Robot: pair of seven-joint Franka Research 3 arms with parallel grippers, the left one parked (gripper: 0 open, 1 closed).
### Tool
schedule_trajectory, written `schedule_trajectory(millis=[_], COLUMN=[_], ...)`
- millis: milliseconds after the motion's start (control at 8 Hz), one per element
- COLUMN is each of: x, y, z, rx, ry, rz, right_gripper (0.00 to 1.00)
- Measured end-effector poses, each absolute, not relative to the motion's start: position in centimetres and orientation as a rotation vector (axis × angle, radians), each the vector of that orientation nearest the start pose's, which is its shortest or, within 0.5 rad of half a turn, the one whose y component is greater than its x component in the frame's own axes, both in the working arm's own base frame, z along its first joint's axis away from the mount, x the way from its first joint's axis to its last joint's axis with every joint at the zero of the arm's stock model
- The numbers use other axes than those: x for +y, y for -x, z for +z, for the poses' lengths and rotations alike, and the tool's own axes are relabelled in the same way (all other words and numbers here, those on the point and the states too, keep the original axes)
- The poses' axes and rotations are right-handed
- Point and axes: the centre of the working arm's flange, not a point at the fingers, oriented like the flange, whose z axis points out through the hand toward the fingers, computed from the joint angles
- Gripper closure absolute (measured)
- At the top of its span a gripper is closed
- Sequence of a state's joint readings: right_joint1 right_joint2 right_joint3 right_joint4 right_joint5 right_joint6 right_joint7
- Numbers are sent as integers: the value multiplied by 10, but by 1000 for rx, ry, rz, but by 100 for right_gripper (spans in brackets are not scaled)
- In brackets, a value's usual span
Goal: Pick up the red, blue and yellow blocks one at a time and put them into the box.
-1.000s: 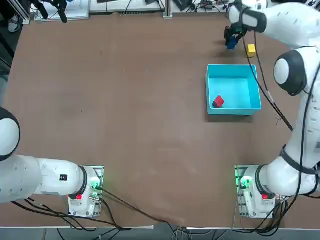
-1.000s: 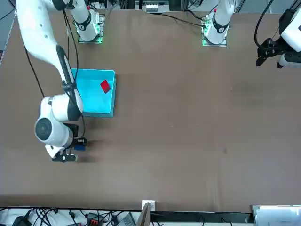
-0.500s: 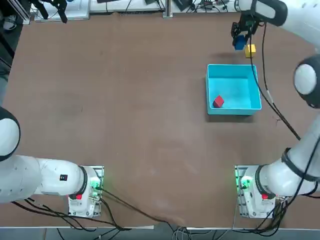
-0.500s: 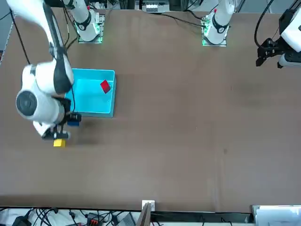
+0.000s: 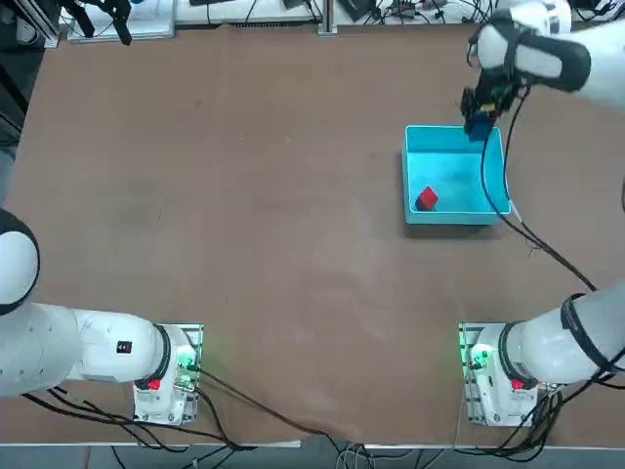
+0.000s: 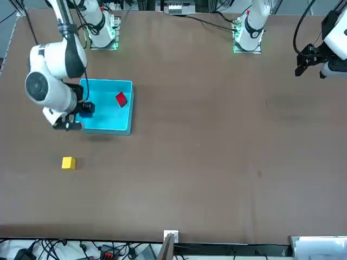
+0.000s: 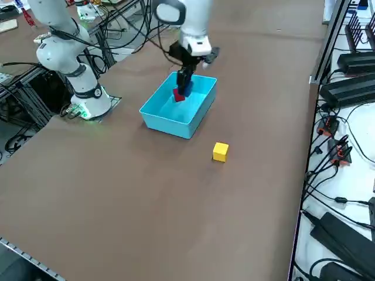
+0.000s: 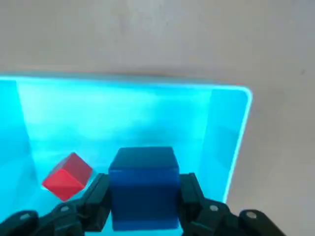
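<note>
A broad brown worktop [image 5: 244, 264] fills most of the top view, with cables and equipment along its far edge. The black end effector [image 8: 144, 199] of the right arm is closed on a blue cube-shaped block [image 8: 143, 189], one finger against each of two opposite sides. It points down at the worktop, above the box near its far right corner in the top view. The white-and-grey right arm [image 5: 562, 63] rises from its base, leaves that view at the right edge and comes back in near the top right, the last stretch reaching leftward to the end effector. A black cable hangs in a loop from the wrist back toward the base.

The blue block sits square between the fingers, its edges in line with them; being a cube, it has no long axis. It is over the inside of the shallow cyan-blue box [image 5: 454, 166], a square, low-walled tray standing flat on the worktop. Inside the box lies a small red cube-shaped block [image 5: 427, 198], turned at an angle to the walls.

Outside the box, a yellow cube-shaped block [image 6: 69, 163] rests on the worktop, beyond the box's far wall as the robot faces it. Its sides run roughly parallel to the worktop's edges in the front view.
</note>
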State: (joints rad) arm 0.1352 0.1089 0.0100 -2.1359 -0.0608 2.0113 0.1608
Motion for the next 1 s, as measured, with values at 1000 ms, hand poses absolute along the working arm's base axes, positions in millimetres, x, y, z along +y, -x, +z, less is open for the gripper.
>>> schedule_trajectory(millis=[1000], x=[63], y=[-447], z=[233], rx=[-42], ry=[3193], rz=[358], right_gripper=[30])
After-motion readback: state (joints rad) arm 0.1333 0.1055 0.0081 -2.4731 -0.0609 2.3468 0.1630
